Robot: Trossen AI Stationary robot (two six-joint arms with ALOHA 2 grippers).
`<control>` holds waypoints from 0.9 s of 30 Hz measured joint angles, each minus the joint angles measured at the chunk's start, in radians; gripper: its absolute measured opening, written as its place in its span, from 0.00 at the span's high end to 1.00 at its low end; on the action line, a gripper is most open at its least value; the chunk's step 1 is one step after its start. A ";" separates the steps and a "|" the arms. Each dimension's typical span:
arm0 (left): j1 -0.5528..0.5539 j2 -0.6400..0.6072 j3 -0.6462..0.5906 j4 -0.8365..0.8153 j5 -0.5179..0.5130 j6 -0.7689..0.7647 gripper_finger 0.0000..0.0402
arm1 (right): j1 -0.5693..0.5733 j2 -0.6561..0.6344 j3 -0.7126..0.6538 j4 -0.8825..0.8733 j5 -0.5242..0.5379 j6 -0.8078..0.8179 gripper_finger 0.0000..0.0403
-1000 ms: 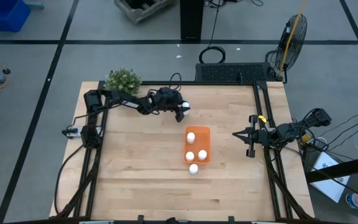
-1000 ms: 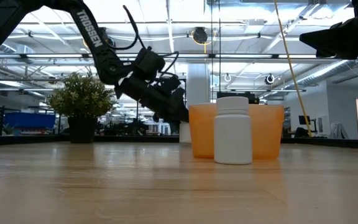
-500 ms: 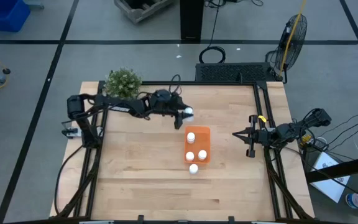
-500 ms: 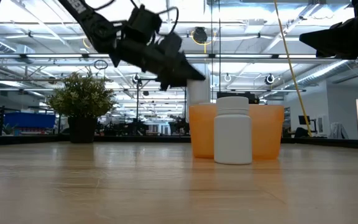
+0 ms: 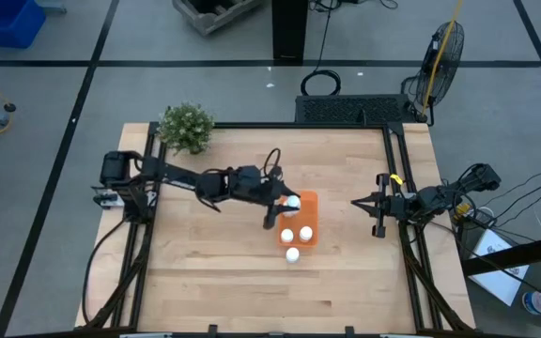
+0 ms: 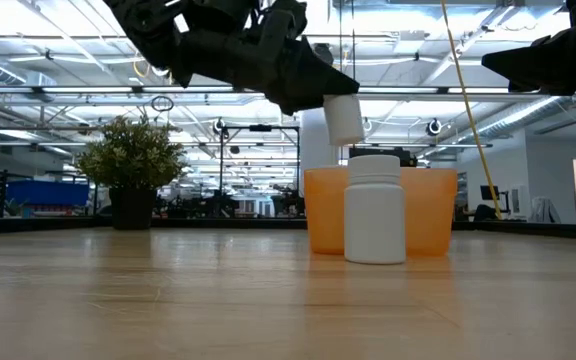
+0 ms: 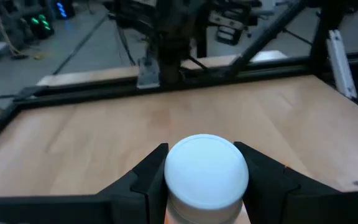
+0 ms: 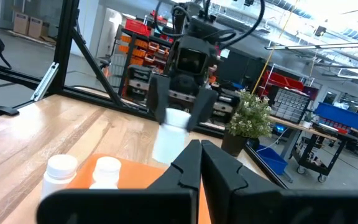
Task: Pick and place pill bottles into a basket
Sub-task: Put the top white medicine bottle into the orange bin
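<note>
Your left pincer [image 5: 285, 201] has its two fingers [image 7: 146, 180] closed against the sides of a pill bottle [image 6: 343, 118], which it holds in the air over the far end of the orange basket [image 5: 310, 218]. In the low view the held bottle hangs clear above the basket's rim, slightly tilted.

Inside the basket you can see two more bottles [image 5: 287, 235], side by side toward its near end. Another bottle [image 5: 292, 253] stands upright on the desk [image 5: 214, 272], just outside the basket's near edge.

Your right pincer [image 5: 357, 202] waits at the right side of the desk, well apart from the basket, its fingers pressed together on nothing. A potted plant [image 5: 185, 126] sits at the far left corner.
</note>
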State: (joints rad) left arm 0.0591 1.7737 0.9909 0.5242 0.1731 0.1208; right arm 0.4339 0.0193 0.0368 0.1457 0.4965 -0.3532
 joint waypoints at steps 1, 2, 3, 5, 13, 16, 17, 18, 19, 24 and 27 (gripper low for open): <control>0.006 0.010 0.000 0.021 0.000 -0.002 0.60 | 0.000 0.000 0.000 0.000 0.000 0.000 0.99; 0.016 0.020 0.000 0.031 0.004 -0.008 0.60 | 0.000 0.000 0.000 0.000 0.000 0.000 0.99; 0.025 0.037 0.000 0.040 0.015 -0.024 0.60 | 0.000 0.000 0.000 0.000 0.000 0.000 0.99; 0.042 0.091 0.011 0.076 0.044 -0.061 0.60 | 0.000 0.000 0.000 0.000 0.000 0.000 0.99; 0.053 0.220 0.064 0.160 0.063 -0.098 0.60 | 0.000 0.002 0.000 0.000 0.000 0.000 0.99; 0.050 0.224 0.093 0.102 0.062 -0.074 0.60 | 0.000 0.002 0.000 0.001 0.001 0.000 0.99; 0.049 0.222 0.101 0.098 0.062 -0.071 0.60 | 0.000 0.003 0.000 -0.001 0.001 0.000 0.99; 0.049 0.220 0.105 0.095 0.063 -0.070 0.60 | 0.000 0.004 0.000 0.001 0.000 0.000 0.99; 0.050 0.219 0.108 0.089 0.065 -0.069 0.60 | 0.000 0.005 0.000 0.004 0.000 0.000 0.99; 0.054 0.222 0.114 0.029 0.038 -0.047 0.60 | 0.000 0.007 0.000 0.000 0.000 0.000 0.99; 0.055 0.222 0.114 -0.007 0.008 -0.013 0.60 | 0.000 0.007 0.000 0.001 0.000 0.000 0.99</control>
State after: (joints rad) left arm 0.1139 1.9953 1.1048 0.5168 0.1814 0.1081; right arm 0.4339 0.0265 0.0368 0.1469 0.4969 -0.3534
